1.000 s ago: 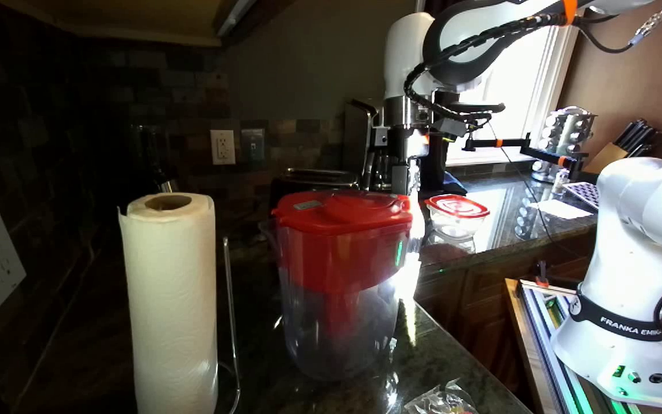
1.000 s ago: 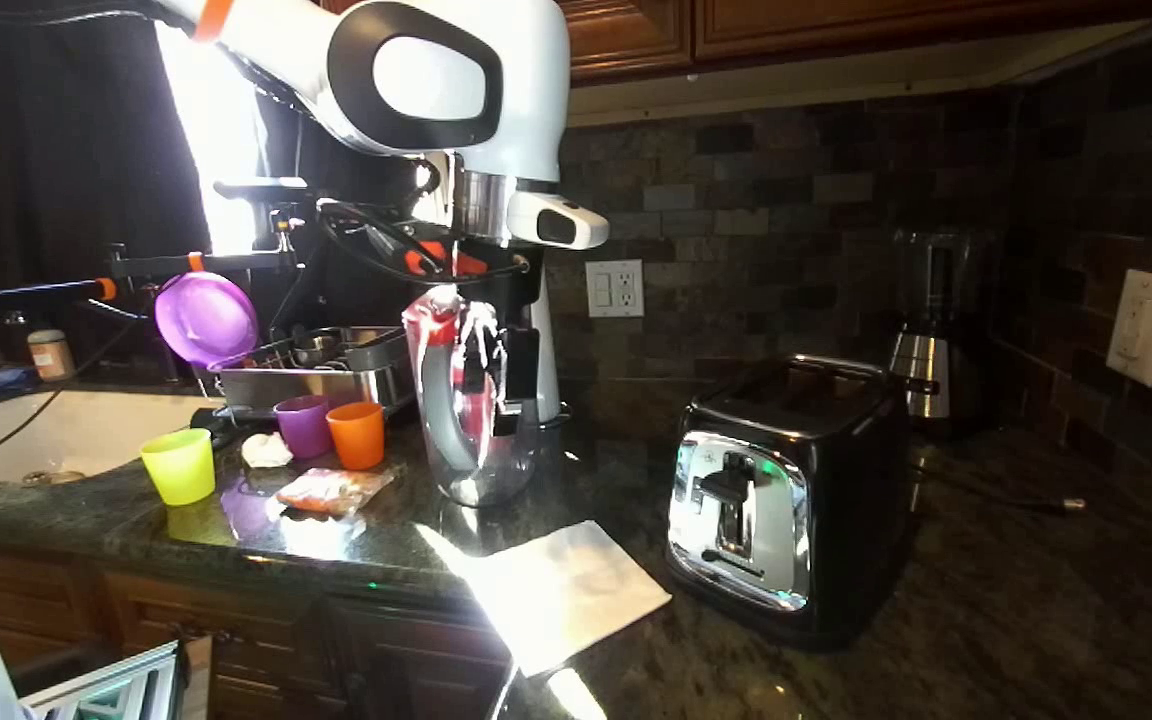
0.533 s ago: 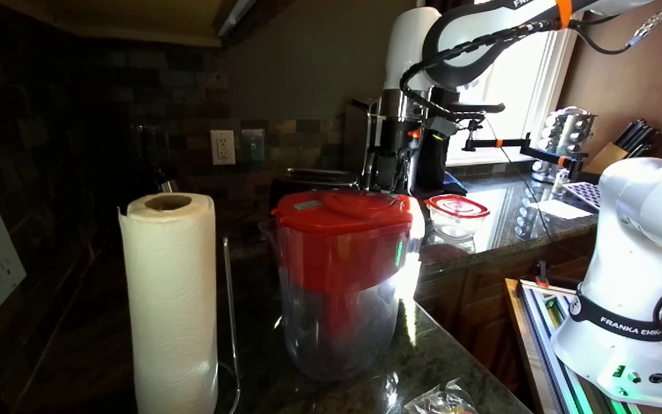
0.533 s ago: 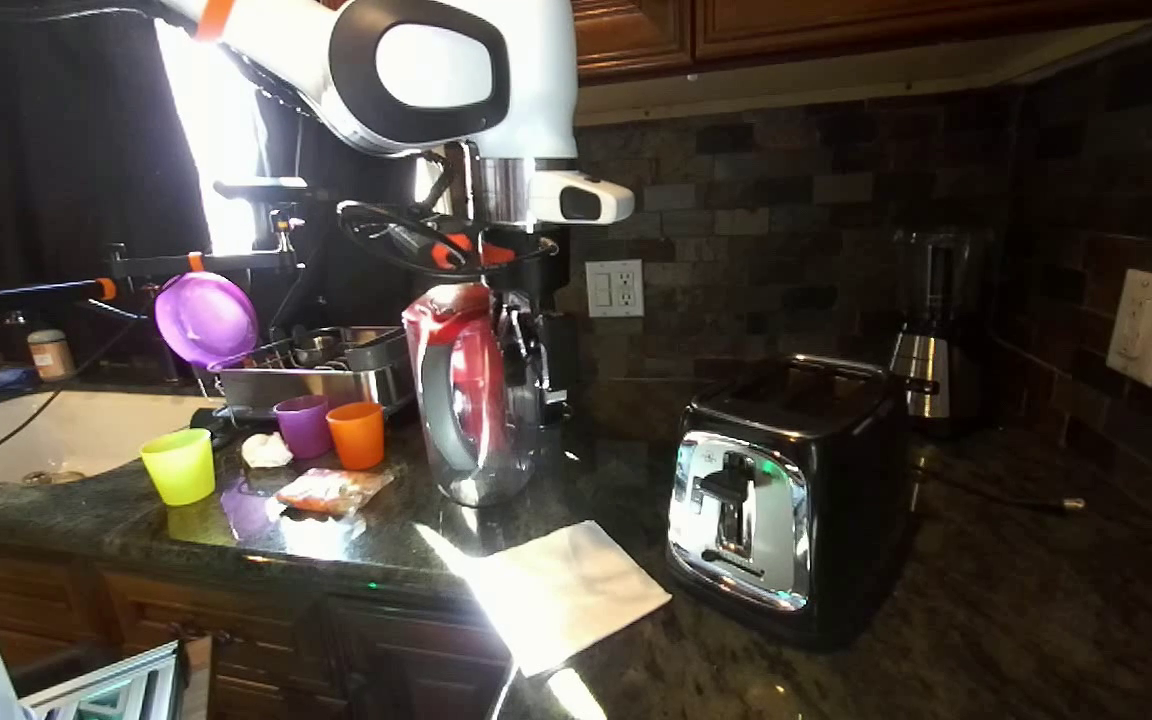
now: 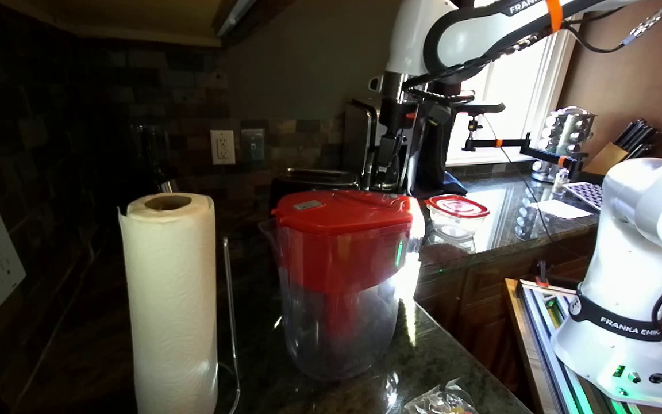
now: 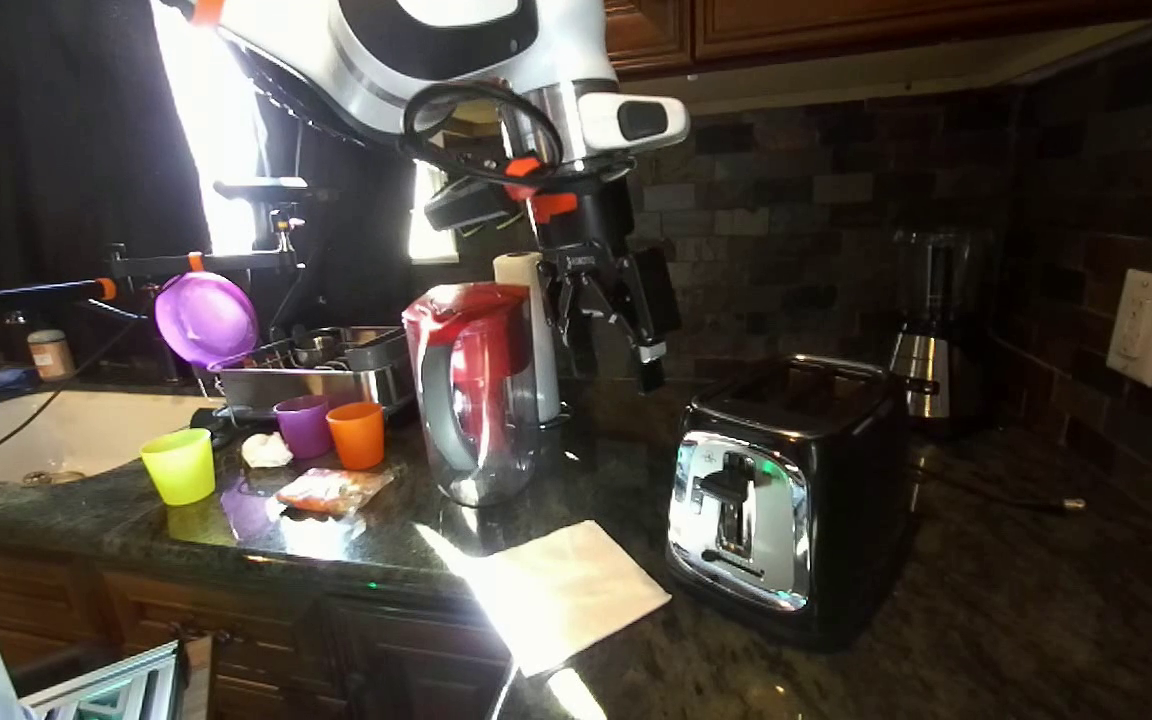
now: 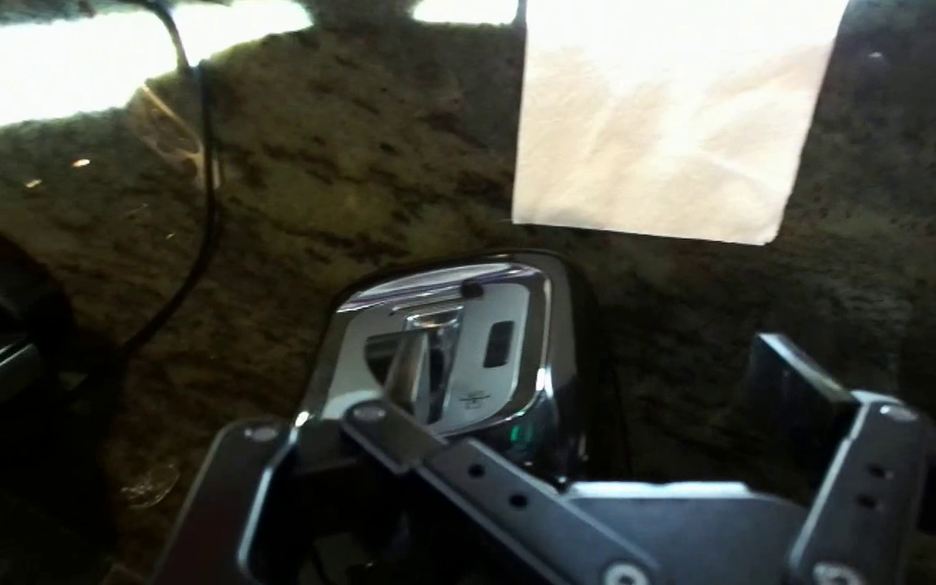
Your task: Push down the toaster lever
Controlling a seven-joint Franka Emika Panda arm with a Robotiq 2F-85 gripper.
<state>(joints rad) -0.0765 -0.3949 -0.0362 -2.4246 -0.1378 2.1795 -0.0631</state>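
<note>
Black tool (image 6: 616, 368), spread wide w/ nothing gripped, hangs near the toaster (image 6: 841, 500), apart from its raised lever (image 6: 726, 486), prob., I'd say, to line up a press.

A red-topped water pitcher (image 6: 496, 380) stands on the dark stone countertop (image 6: 1016, 610), near a paper towel roll (image 5: 170, 305). A yellow-green cup (image 6: 179, 468), a purple cup (image 6: 302, 428) and an orange cup (image 6: 356, 437) stand by a plastic packet (image 6: 331, 490). A pale napkin (image 6: 576, 595) lies flat, and a blender (image 6: 918, 362) stands near the tiled wall (image 6: 756, 245). In an exterior view, beyond the pitcher sit a red-lidded container (image 5: 456, 218), a spice carousel (image 5: 566, 137) and a knife block (image 5: 605, 158).
</note>
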